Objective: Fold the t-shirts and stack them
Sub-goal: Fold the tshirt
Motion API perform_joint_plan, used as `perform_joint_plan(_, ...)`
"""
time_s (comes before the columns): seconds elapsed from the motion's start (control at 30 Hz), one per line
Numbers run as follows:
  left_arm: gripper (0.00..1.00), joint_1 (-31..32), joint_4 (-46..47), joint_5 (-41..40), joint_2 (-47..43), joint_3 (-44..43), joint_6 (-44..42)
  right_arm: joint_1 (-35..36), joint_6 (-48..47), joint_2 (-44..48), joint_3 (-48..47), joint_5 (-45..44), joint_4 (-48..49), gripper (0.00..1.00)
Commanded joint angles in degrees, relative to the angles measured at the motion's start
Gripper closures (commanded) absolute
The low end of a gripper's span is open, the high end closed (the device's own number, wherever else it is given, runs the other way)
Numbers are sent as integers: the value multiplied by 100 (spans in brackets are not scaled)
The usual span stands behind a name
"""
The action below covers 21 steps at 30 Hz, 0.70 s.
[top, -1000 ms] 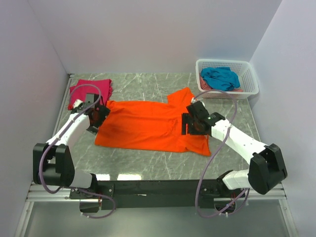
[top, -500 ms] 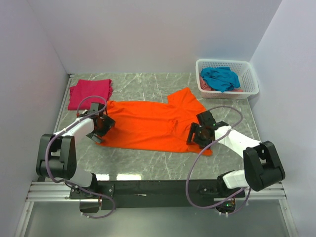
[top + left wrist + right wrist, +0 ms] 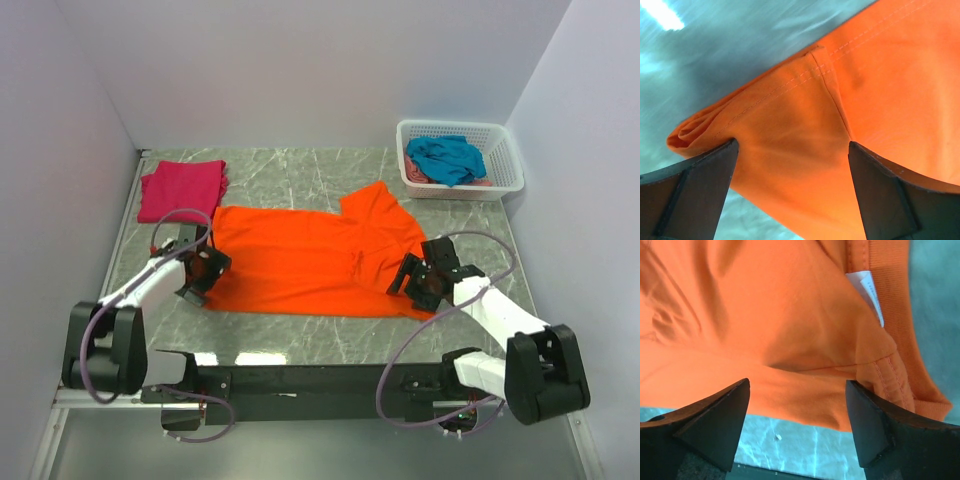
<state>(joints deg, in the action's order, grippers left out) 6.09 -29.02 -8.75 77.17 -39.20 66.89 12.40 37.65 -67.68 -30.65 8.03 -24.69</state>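
The bright orange t-shirt (image 3: 310,260) lies spread across the middle of the table. My left gripper (image 3: 203,272) is open at its near left corner; the left wrist view shows the hem corner (image 3: 790,125) between the wide-apart jaws. My right gripper (image 3: 420,282) is open at the shirt's near right edge; the right wrist view shows the orange cloth with a white label (image 3: 867,287) beyond the jaws. The magenta-pink t-shirt (image 3: 182,188) lies folded at the far left. The teal-blue t-shirt (image 3: 446,158) sits crumpled in the basket.
A white lattice basket (image 3: 505,170) stands at the far right corner, with a bit of pink cloth under the teal shirt. White walls close in the left, back and right sides. Grey marble table surface (image 3: 290,335) shows along the near edge.
Both grippers have moved toward the near edge of the orange shirt, the left to its near left corner, the right to its near right edge. The shirt has shifted slightly and lies flatter.
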Motion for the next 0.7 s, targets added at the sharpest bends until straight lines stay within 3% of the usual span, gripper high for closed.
perform_joint_plan(0.0, 1, 33, -1333, -21, -394, 553, 306, -71, 189, 281, 279, -259, -1055, 15)
perform_joint_plan(0.07, 1, 42, -1598, 5, -780, 755, 377, -89, 269, 308, 323, 56, -1073, 15)
perform_joint_plan(0.33, 1, 208, -2143, 155, -1608, 914, 667, -89, 621, 1063, 297, -415, -1811, 15)
perform_joint_plan(0.5, 1, 217, -2678, -99, -1854, 309, 641, -89, 507, 1467, 43, -443, -1803, 15)
perform_joint_plan(0.67, 1, 217, -2434, -723, -1934, -674, 378, -89, 42, 1714, -748, -977, -1777, 14)
